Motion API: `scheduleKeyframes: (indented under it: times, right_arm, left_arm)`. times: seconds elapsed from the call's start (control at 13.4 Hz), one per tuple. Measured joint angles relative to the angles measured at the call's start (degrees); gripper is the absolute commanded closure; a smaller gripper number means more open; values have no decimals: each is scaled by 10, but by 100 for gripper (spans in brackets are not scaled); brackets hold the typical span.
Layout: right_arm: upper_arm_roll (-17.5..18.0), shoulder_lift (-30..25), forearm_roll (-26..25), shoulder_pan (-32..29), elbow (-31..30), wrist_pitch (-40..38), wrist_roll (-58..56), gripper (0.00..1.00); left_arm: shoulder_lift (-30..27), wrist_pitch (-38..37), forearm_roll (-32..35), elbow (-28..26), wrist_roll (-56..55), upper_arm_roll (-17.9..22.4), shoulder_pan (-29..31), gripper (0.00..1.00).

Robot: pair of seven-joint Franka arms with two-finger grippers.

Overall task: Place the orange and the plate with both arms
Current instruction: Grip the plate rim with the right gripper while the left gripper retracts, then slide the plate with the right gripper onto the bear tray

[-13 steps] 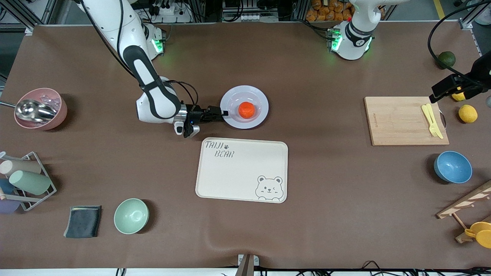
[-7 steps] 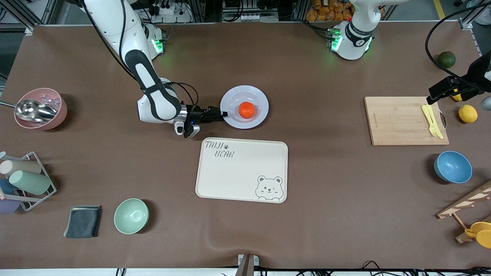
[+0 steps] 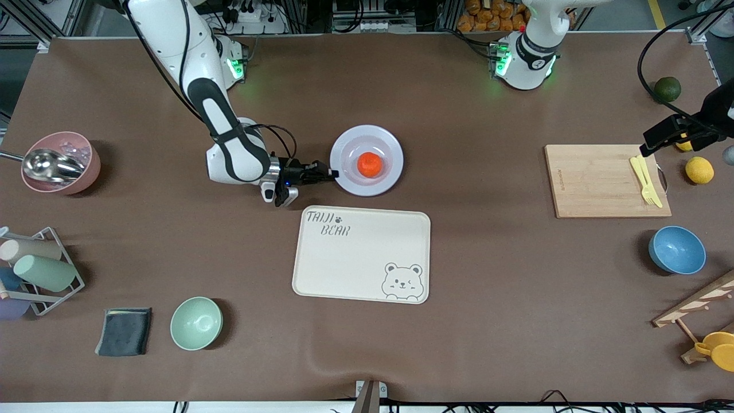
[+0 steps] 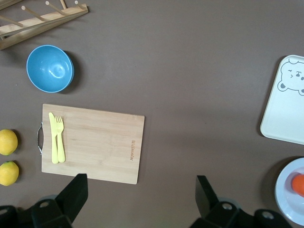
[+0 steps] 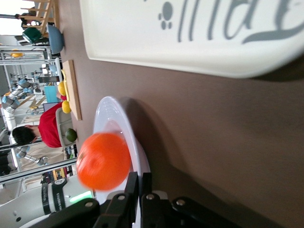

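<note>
Right gripper (image 3: 331, 173) clamped on plate (image 3: 385, 178) rim at plate's 9 o'clock. Orange (image 3: 370, 164) sits at plate centre. Plate just off 12 o'clock edge of bear tray (image 3: 361, 254). Left gripper (image 4: 142, 194) released, fingers spread wide, over table beside cutting board (image 3: 602, 180), waiting.

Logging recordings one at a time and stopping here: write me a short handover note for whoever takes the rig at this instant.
Right gripper: shut on the plate at its rim.
Left gripper: open, empty, waiting above the cutting board.
Orange: on the plate, which lies just farther from the front camera than the bear tray.
Done: orange on plate, plate gripped.
Still to do: probably moving the plate onto the tray, then letting go.
</note>
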Motion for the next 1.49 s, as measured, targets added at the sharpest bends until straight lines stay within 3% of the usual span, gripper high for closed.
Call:
scheduleKeyframes:
  times: [0.3, 0.97, 1.26, 1.49]
  right_arm:
    - [-1, -2, 1, -4, 1, -17, 0, 100]
    - [-6, -1, 11, -90, -6, -162, 1, 100]
    - [-6, -2, 41, -92, 2, -172, 14, 100]
    - [-8, -4, 55, -96, 43, -170, 53, 100]
  left_arm:
    - [0, 2, 0, -2, 0, 0, 0, 0]
    - [7, 14, 0, -7, 0, 0, 0, 0]
    - [8, 17, 0, -7, 0, 0, 0, 0]
    - [10, 24, 0, -7, 0, 0, 0, 0]
